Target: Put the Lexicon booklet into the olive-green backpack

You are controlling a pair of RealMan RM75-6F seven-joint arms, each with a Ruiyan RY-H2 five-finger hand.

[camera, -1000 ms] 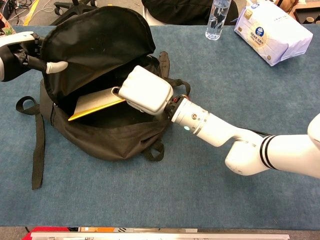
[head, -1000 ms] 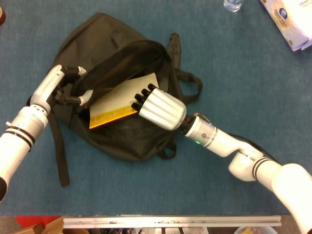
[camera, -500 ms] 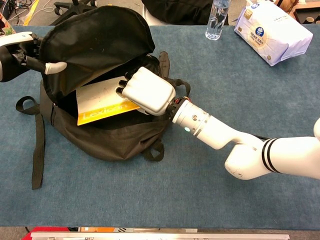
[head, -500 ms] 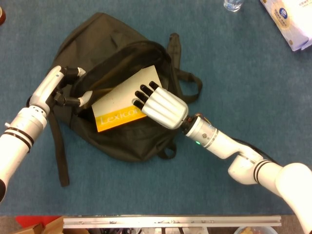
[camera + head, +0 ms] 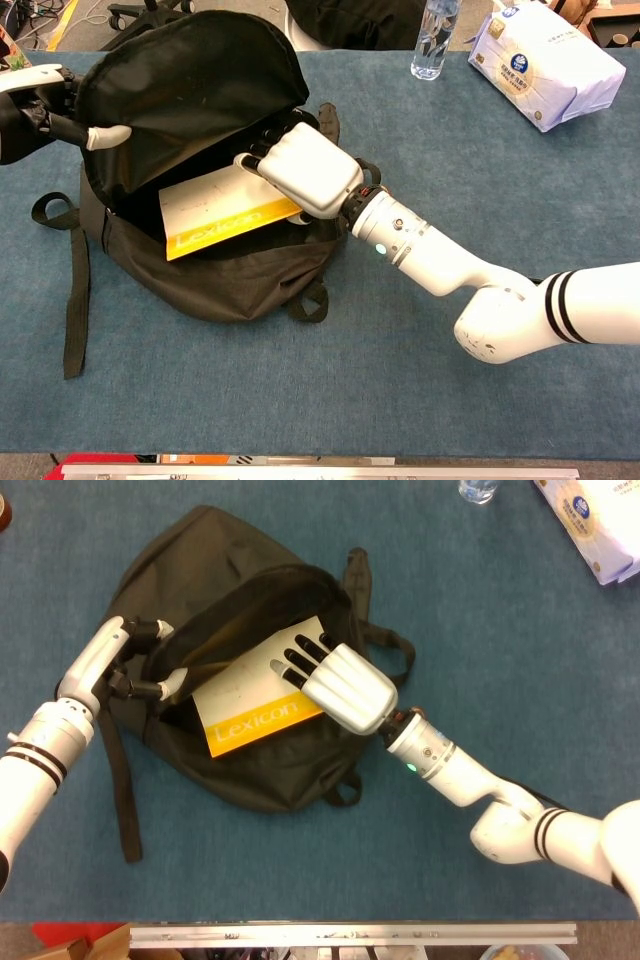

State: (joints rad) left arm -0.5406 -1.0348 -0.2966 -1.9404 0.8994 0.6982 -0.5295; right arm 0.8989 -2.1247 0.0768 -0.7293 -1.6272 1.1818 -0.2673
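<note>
Right hand (image 5: 335,675) rests open on the Lexicon booklet (image 5: 262,702), fingers spread flat across the white cover, booklet lying tilted half inside the open mouth of the olive-green backpack (image 5: 255,770); left hand (image 5: 135,660) pinches the backpack's flap, holding it up.

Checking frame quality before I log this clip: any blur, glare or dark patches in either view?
Head view: sharp, evenly lit; Lexicon booklet lettering is readable. Chest view: also sharp, but the backpack interior is deep shadow, and the right hand shell is bright without hiding detail.
</note>
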